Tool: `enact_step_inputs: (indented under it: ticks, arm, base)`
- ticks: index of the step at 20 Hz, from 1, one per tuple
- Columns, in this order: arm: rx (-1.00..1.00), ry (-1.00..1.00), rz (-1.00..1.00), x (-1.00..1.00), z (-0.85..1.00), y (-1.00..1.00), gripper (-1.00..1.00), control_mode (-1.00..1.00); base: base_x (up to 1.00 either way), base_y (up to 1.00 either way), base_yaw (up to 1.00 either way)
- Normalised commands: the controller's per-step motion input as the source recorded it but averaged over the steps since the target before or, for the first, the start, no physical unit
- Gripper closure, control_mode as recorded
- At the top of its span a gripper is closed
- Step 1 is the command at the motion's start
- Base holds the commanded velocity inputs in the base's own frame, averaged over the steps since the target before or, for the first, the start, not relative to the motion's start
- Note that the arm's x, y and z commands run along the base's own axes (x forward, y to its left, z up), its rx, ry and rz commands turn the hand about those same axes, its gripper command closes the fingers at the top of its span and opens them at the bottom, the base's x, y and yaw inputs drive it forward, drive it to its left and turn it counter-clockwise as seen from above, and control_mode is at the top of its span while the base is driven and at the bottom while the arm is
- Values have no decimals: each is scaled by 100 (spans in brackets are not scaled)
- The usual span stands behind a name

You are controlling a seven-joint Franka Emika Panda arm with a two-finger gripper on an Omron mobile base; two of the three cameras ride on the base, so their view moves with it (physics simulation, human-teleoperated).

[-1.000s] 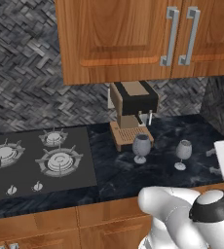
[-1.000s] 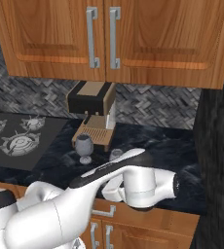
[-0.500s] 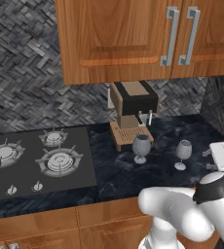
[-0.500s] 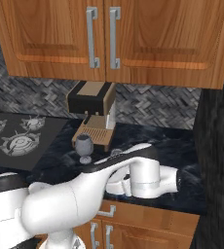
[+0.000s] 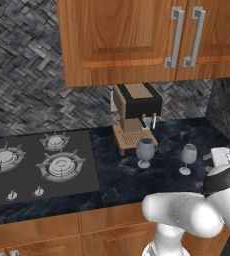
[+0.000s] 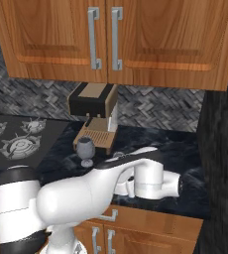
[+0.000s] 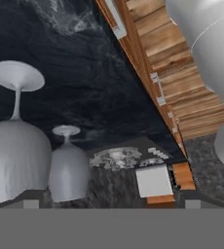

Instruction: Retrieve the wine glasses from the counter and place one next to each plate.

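Both wine glasses are standing upright on the black tabletop, the left glass just before the coffee machine, the right glass apart, while the tool is staying released, grasping nothing.

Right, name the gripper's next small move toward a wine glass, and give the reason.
Probably ease the hand toward the nearer wine glass. Both glasses stand upright and untouched on the counter, this one right of the other wine glass by the coffee machine, and nothing is gripped yet.
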Motion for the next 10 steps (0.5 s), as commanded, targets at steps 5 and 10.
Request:
enact_step_inputs:
  ticks: [5, 10]
  arm:
    - [4, 0, 0, 2, -19, -19, -100, -100]
    - [0, 0, -3, 20, -15, -3, -100, -100]
  base:
    - [0, 0, 0]
    - [0, 0, 0]
